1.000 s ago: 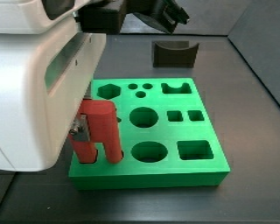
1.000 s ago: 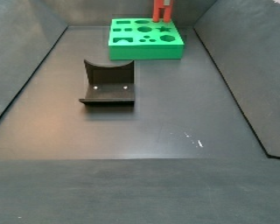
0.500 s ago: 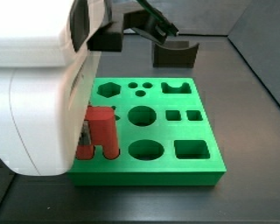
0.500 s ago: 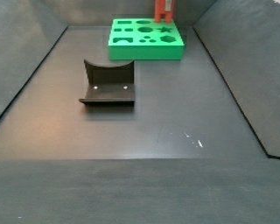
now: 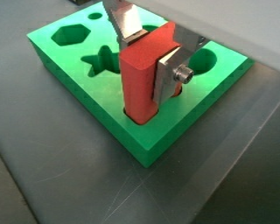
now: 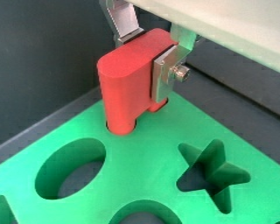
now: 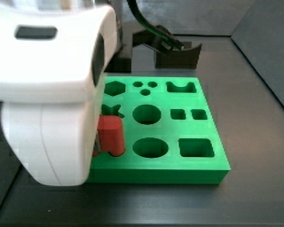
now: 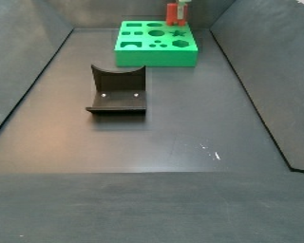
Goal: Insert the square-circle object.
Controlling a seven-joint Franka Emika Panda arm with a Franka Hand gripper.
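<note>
Gripper (image 5: 154,54) pinched the upright peg (image 5: 143,80), partly seated in the block (image 5: 178,131); pressing straight down without tilt seemed best.

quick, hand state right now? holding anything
Hand: closed on the red peg, standing upright with its lower end in a hole of the green block.

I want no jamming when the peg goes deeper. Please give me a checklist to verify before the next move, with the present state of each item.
1. Gripper shut on the red peg: ok.
2. Peg's lower end inside a hole at the green block's corner: ok.
3. Peg upright in both wrist views: ok.
4. Peg fully seated: cannot tell.
5. Neighbouring star hole free: ok.
6. Fixture apart from the block: ok.
</note>
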